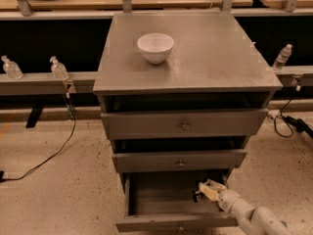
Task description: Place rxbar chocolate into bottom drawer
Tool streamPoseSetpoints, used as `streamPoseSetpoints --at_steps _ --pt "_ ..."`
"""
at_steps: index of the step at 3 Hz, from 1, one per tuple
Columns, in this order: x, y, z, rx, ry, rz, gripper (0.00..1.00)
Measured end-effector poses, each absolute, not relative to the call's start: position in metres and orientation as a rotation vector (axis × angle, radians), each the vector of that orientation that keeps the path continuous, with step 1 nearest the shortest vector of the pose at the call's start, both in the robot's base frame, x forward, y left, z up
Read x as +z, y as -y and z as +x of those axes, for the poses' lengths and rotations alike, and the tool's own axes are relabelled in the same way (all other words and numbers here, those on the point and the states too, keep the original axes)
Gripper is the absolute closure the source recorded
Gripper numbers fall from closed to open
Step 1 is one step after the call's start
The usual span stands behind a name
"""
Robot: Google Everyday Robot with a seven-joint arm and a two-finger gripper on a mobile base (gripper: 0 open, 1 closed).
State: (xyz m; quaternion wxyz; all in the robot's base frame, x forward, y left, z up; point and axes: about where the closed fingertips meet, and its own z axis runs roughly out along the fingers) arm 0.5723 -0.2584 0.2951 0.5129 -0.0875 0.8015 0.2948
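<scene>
**Placing step.** The gripper reaches into the right side of the open bottom drawer. Just at its tip, low over the drawer floor, is a small dark shape that I take for the rxbar chocolate; I cannot tell whether the gripper clamps it or has let go. I would release only once the bar lies flat on the floor, then withdraw without striking the middle drawer just above the gripper.
</scene>
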Motion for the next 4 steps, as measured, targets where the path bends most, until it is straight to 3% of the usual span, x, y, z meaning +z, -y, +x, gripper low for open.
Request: streamPoseSetpoints --at_steps 3,4 --pt "0.236 0.243 0.559 0.751 -1.935 -0.079 0.16" --pt "0.237 0.24 0.56 0.754 -1.934 -0.081 0.0"
